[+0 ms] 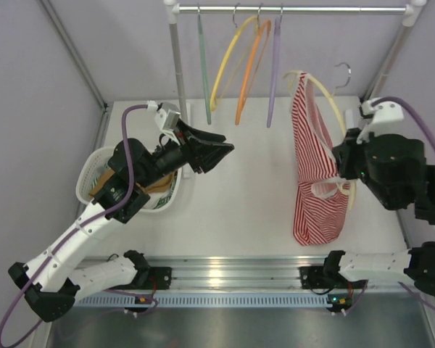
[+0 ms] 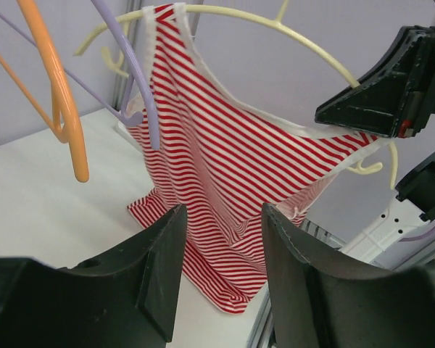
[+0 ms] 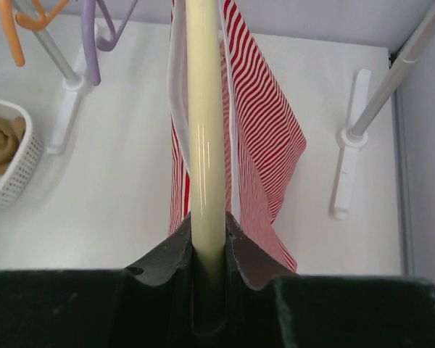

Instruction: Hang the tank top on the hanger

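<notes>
right gripper (image 3: 206, 230): pinching the hanger (image 3: 205, 130) | tank top (image 3: 264, 138): hung on hanger straight ahead of that gripper, hem down on worktop (image 3: 116, 181) | left gripper (image 2: 223, 217): spread, tank top beyond its fingertips, not touching

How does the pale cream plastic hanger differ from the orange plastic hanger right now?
The pale cream plastic hanger is clamped in the jaws of the right gripper, off the metal rail; the orange plastic hanger hangs from that rail. The cream one carries the red-and-white striped tank top; the orange one is bare. Both are thin curved hangers.
</notes>
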